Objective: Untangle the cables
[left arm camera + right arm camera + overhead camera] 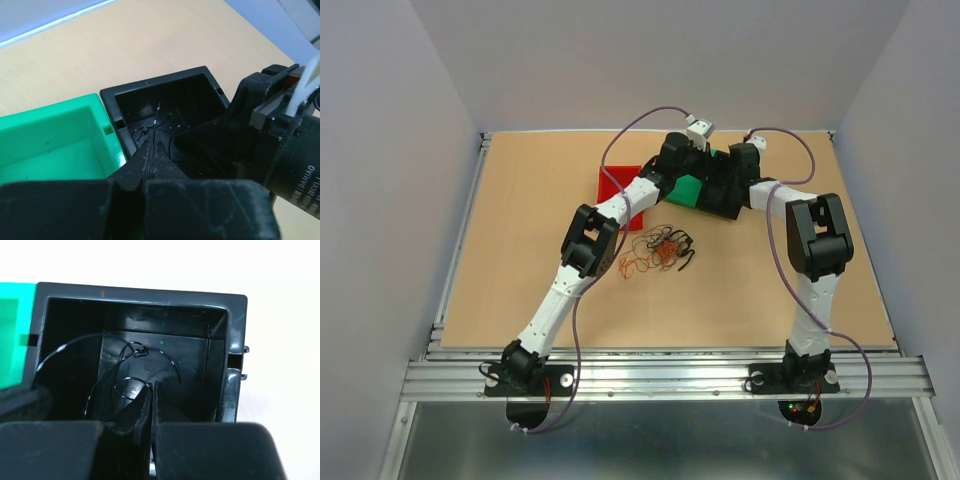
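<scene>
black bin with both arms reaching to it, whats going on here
Both arms reach across the table, the right claw down in the black bin, the left above its edge. The left claw is shut and seems to pinch a thin black wire from the bin. The right claw is shut too, right by a loop of that wire; whether it grips is unclear. The main bunch of cables, black and orange-red, lies tangled on the table, untouched.

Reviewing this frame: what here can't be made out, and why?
- Left wrist view: whether the shut left tool pinches the black wire, which is thin and dark against the black bin.
- Right wrist view: the wire's lower end, behind the shut right tool.
- Top view: both tools, hidden under the arms.
- Top view: strand count in the bunch of wires, too small.
</scene>
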